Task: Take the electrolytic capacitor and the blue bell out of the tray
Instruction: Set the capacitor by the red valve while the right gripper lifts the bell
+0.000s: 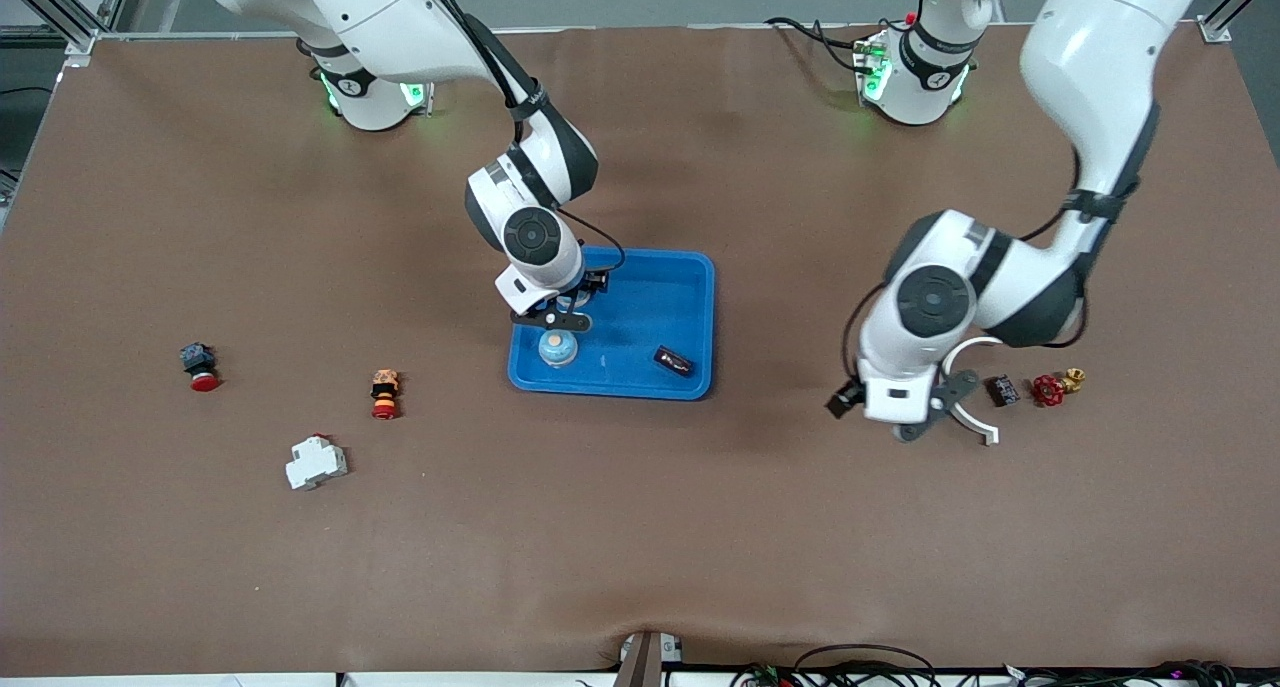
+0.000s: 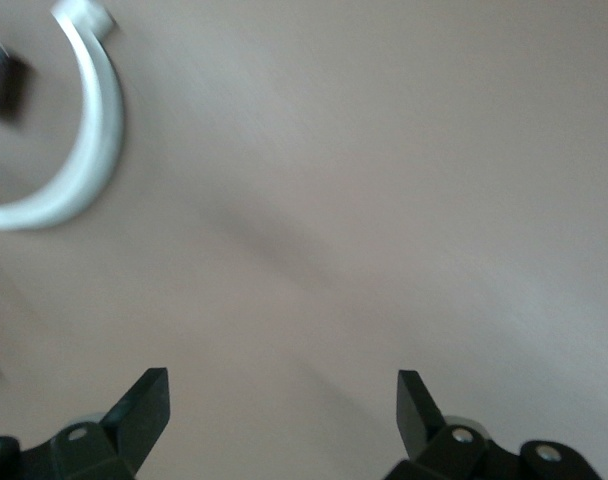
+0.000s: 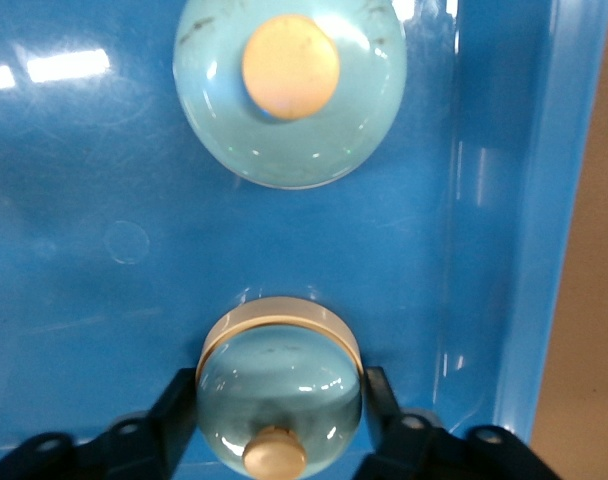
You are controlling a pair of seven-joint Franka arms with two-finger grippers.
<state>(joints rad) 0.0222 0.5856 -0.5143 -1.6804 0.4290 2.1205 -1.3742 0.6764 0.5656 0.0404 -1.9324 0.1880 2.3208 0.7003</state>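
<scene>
Two teal bells are in the blue tray (image 1: 680, 292), and the right gripper (image 3: 281, 385) is down in there with them, at the tray's end toward the right arm. Its fingers (image 3: 182, 400) close in from either side on one bell (image 3: 280, 365), which is tipped over so its cream button points back at the wrist camera. So that's not a grip yet, the jaws still closing in on the dome.

Just beside it, the other bell (image 3: 289, 95) sits upright on the tray floor with its button up. In the front view it shows right below the gripper, nearer the camera. The two bells are close but not touching.

The capacitor (image 1: 673, 360), a small dark block, lies in the same tray, near the corner closest to the camera at the left arm's end, well apart from the bells.

Over to the left gripper (image 1: 935, 407). It hangs over bare brown table (image 2: 384, 200) toward the left arm's end, jaws spread wide and nothing between them. A white curved piece (image 1: 975, 422) lies just beside it, with a small black component (image 1: 1003, 390) and a red valve handle (image 1: 1048, 390) next along.

Toward the right arm's end there's a red mushroom button (image 1: 200, 367), an orange-and-black switch (image 1: 384, 393) and a white breaker (image 1: 316, 462).
</scene>
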